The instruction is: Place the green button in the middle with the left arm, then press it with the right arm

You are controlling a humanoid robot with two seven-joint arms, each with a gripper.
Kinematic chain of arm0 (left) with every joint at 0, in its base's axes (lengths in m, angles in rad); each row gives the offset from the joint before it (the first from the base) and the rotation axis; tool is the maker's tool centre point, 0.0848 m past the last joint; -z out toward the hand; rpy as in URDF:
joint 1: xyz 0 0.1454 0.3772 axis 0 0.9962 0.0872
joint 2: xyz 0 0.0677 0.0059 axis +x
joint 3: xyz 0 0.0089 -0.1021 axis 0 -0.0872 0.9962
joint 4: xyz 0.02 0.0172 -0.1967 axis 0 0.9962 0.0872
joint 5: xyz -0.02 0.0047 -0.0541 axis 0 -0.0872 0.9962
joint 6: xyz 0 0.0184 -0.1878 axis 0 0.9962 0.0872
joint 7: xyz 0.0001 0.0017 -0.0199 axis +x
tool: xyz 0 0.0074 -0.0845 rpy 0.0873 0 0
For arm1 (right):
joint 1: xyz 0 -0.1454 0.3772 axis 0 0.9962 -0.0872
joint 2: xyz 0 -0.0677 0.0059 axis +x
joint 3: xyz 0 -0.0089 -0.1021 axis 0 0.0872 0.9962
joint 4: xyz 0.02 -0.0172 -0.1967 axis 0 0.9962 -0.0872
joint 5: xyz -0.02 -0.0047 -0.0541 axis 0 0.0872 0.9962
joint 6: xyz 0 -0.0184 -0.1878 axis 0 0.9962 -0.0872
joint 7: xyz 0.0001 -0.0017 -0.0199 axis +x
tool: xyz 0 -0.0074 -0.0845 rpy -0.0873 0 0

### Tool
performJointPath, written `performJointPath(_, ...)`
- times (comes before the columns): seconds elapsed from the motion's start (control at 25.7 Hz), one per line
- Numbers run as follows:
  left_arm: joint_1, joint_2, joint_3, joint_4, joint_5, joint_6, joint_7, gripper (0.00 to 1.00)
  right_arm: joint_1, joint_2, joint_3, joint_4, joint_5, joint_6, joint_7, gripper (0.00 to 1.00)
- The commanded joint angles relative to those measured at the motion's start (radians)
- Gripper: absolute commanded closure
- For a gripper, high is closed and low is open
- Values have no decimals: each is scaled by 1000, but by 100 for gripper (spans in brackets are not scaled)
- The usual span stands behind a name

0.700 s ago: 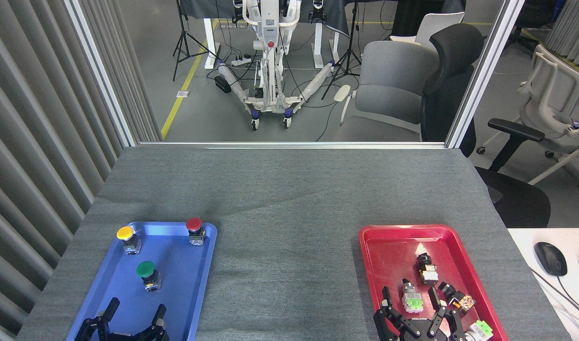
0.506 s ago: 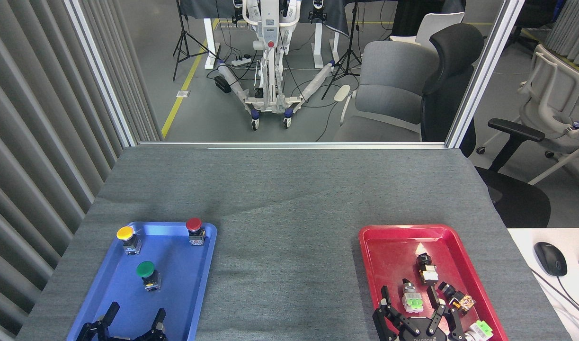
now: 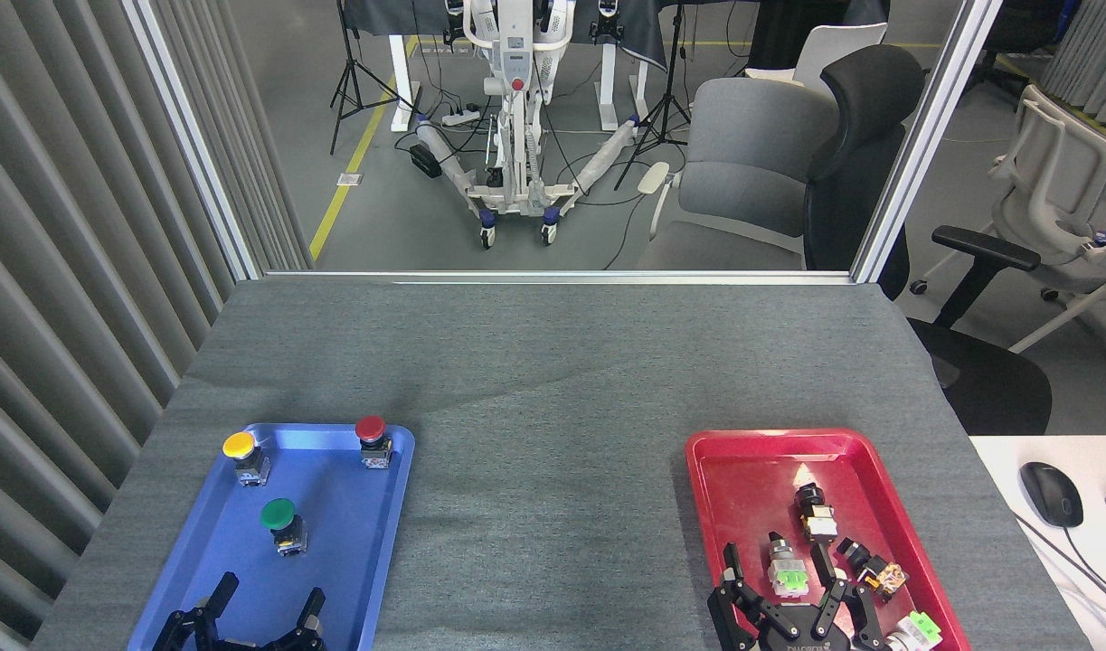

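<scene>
The green button (image 3: 278, 515) stands upright in the blue tray (image 3: 349, 561), about the middle of it, cap up, touching nothing else. Behind it, at the tray's far rim, the yellow button (image 3: 240, 446) stands at the left corner and the red button (image 3: 370, 429) toward the right, both well apart from the green one.

My left gripper (image 3: 265, 601) is low at the near end of the blue tray, fingers spread wide, nothing between them. It sits near the green button, on my side of it, not touching.

My right gripper (image 3: 777, 570) is over the near end of the red tray (image 3: 724, 470), fingers spread too. A small switch part with a light-green block (image 3: 788, 571) lies on the tray floor, well below those fingers; they do not touch it. More small parts lie around there: a black-and-white one (image 3: 815, 512) farther back, an amber one (image 3: 874, 568) to the right, another light-green one (image 3: 919, 626) at the near right corner.

The middle (image 3: 543, 452), the grey felt between the two trays, lies well to the right of the green button.
</scene>
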Motion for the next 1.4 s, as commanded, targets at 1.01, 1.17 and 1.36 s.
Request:
performJointPath(1.01, -178, -50, -43, 239, -3, 21, 1, 8, -5, 24, 66, 20, 175, 116, -11, 0)
performJointPath(1.17, -208, -60, -49, 318, -3, 61, 1, 7, -11, 24, 66, 34, 172, 117, -11, 0)
performJointPath(1.36, -310, -104, -66, 483, -3, 90, 0, 6, -24, 21, 66, 33, 158, 113, -11, 0)
